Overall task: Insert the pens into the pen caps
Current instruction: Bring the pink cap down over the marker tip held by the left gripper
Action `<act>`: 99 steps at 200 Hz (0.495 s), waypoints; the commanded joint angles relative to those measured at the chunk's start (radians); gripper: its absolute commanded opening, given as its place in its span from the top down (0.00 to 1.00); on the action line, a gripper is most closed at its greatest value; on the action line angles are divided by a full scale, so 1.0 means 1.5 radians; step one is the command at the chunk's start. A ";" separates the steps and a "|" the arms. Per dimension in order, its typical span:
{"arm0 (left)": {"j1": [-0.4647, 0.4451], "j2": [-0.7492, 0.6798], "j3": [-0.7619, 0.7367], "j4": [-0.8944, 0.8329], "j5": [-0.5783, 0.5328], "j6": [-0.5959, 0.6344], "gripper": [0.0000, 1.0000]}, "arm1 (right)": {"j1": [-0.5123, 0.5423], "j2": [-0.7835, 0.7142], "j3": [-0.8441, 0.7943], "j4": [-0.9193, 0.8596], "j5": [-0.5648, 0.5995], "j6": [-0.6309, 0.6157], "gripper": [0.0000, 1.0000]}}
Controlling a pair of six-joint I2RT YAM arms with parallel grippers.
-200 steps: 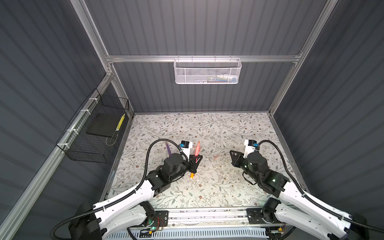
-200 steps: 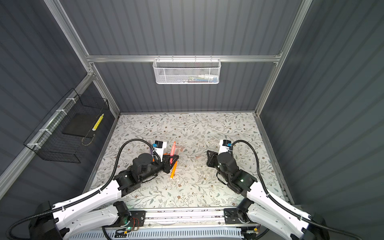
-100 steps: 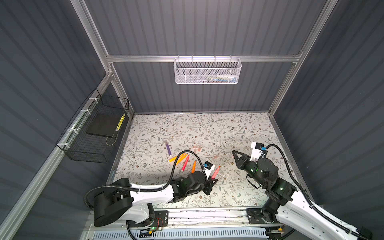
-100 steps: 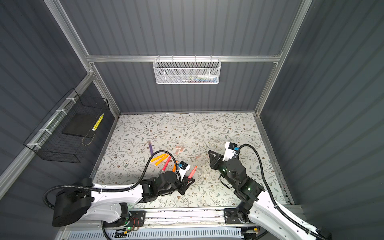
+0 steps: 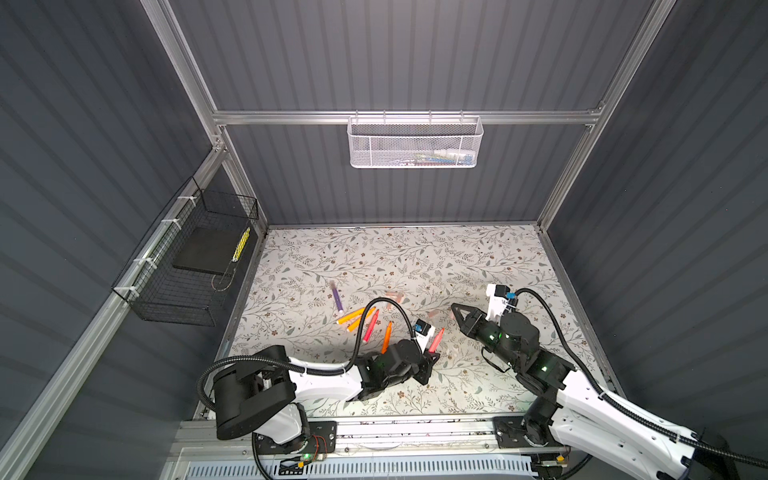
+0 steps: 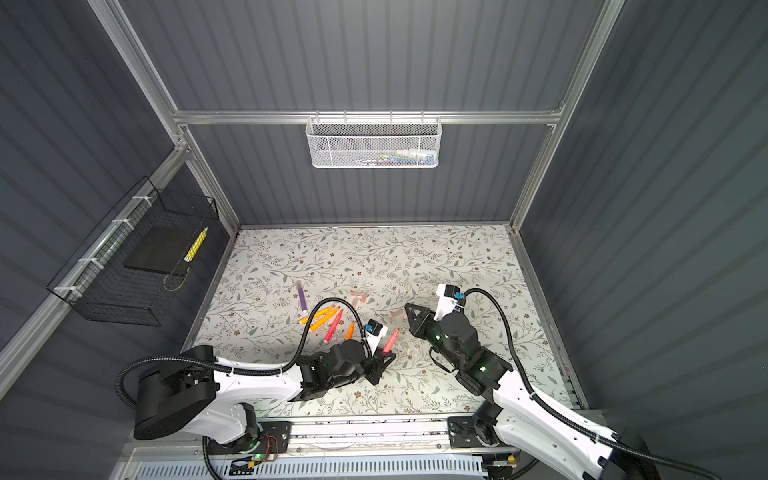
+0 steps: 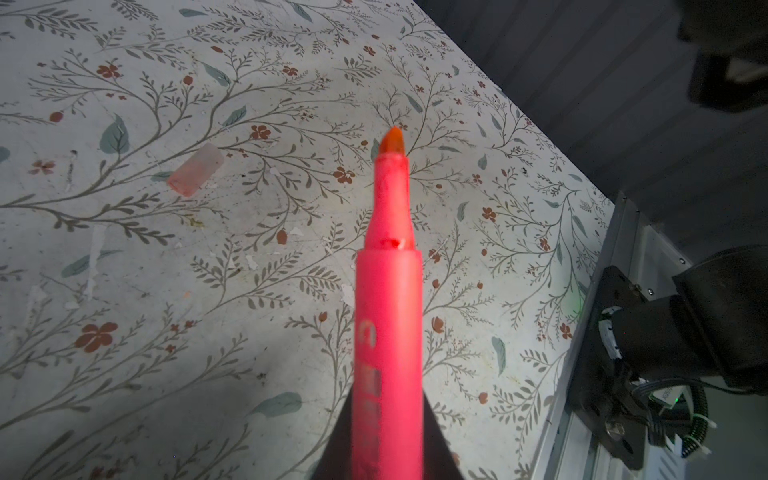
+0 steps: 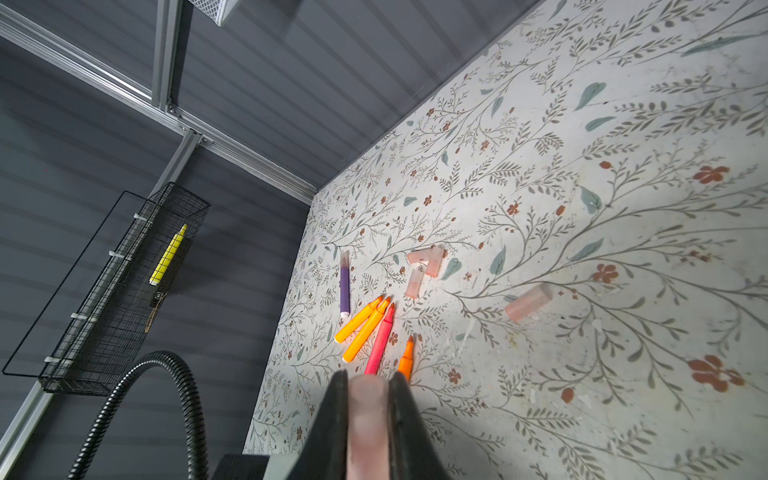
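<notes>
Squinting at the pink pen clamped in the left gripper: there's print on the barrel, but it's way too blurry to read. Meanwhile the right gripper is pinched on a pale cap. The other pens lie on the flowery table just beside the purple pen, with loose caps near it too.

FREE: far half of table and right edge strip open | BLOCKED: pens and caps scattered left of centre, left arm's cable arching above them | NARROW: gap between left end effector and right end effector
</notes>
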 commanded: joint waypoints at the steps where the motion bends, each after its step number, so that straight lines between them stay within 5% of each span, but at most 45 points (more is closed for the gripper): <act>1: -0.006 0.006 0.025 0.007 -0.028 -0.013 1.00 | 0.012 0.009 -0.009 0.045 -0.006 0.011 1.00; 99: -0.006 -0.010 0.033 0.018 -0.024 -0.011 1.00 | 0.029 0.029 -0.023 0.060 0.028 0.012 1.00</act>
